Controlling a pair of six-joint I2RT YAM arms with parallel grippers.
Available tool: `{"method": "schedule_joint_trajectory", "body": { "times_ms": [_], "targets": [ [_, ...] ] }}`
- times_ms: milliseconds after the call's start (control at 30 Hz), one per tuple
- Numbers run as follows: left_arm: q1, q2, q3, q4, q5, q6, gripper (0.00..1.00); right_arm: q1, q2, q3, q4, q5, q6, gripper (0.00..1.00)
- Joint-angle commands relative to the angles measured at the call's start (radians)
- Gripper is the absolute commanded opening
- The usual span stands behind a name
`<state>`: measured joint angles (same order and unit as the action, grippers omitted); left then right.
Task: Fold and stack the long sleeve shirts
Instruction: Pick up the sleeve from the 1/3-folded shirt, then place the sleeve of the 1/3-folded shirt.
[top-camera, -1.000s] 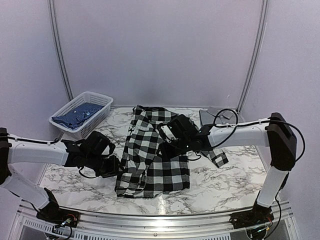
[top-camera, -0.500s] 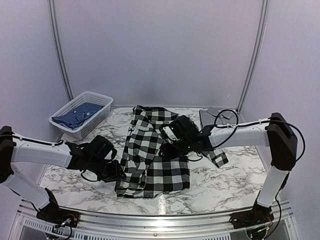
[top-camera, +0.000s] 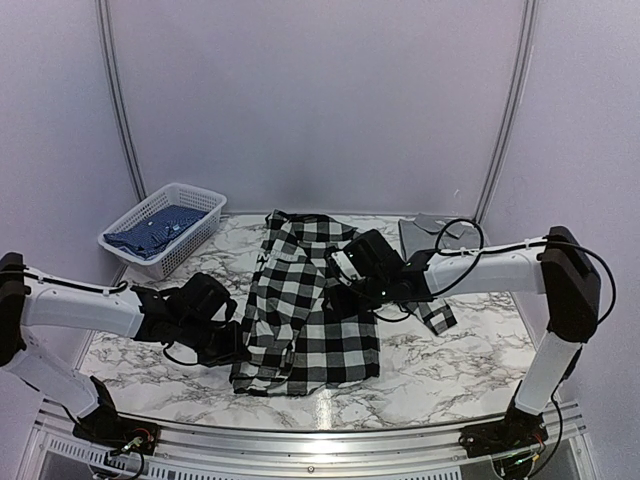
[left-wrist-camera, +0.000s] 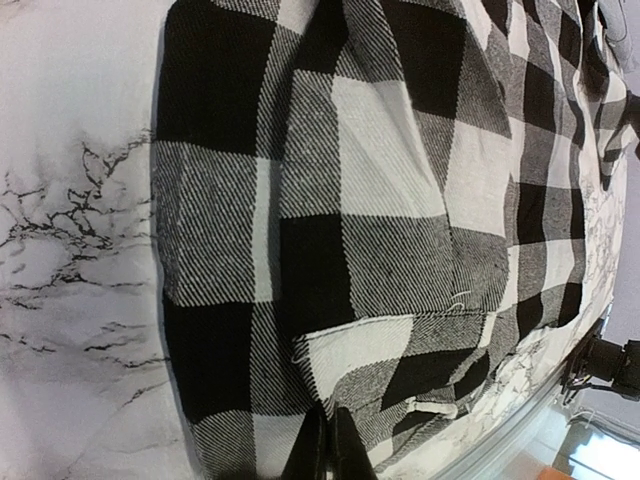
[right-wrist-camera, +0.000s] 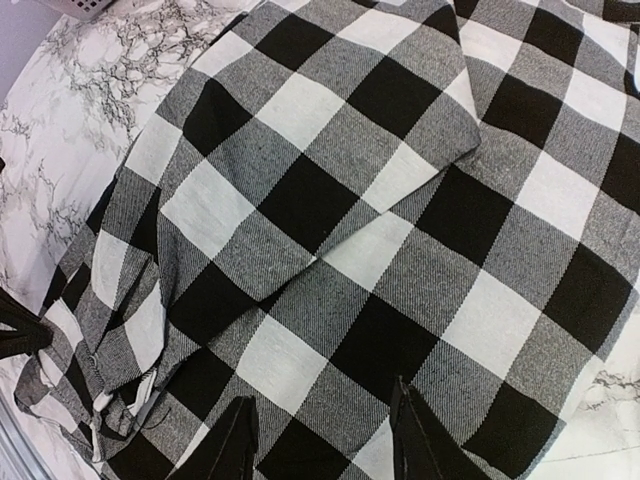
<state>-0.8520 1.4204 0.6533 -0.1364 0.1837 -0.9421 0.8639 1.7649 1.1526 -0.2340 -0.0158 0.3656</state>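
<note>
Left wrist view shows the left gripper (left-wrist-camera: 325, 428) closed at the hem of the shirt (left-wrist-camera: 400, 200), right gripper (right-wrist-camera: 322, 398) apart; a shallow pinch could slip on lifting

**Soft, even light; wrist views sharp, edges bent**

Bright, diffuse light from above leaves only faint shadows; glare streaks the metal rail (top-camera: 310, 445). Far from the left gripper (left-wrist-camera: 328, 420) the picture bows. The weave of the shirt (right-wrist-camera: 330, 200) just ahead of the right gripper (right-wrist-camera: 322, 395) is crisp.
</note>
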Motion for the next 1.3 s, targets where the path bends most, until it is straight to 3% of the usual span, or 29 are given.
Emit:
{"method": "schedule_joint_trajectory", "body": {
  "times_ms": [0, 500, 900, 1133, 1267],
  "targets": [
    [-0.015, -0.062, 0.002, -0.015, 0.015, -0.032, 0.0, -0.008, -0.04, -0.001, 0.017, 0.011, 0.003, 0.42],
    [-0.028, -0.193, -0.031, -0.18, -0.053, -0.062, 0.0, -0.013, -0.046, 0.005, 0.007, 0.011, 0.0, 0.42],
    [-0.032, -0.117, -0.04, -0.174, -0.042, -0.034, 0.0, -0.032, -0.046, -0.004, -0.009, 0.051, 0.009, 0.42],
    [-0.029, -0.138, 0.035, -0.206, -0.097, 0.05, 0.37, -0.032, -0.118, -0.085, -0.053, 0.054, 0.027, 0.41],
    [-0.018, -0.121, 0.162, -0.306, -0.207, 0.133, 0.43, -0.028, -0.179, -0.161, -0.062, 0.028, 0.045, 0.42]
  ]
}}
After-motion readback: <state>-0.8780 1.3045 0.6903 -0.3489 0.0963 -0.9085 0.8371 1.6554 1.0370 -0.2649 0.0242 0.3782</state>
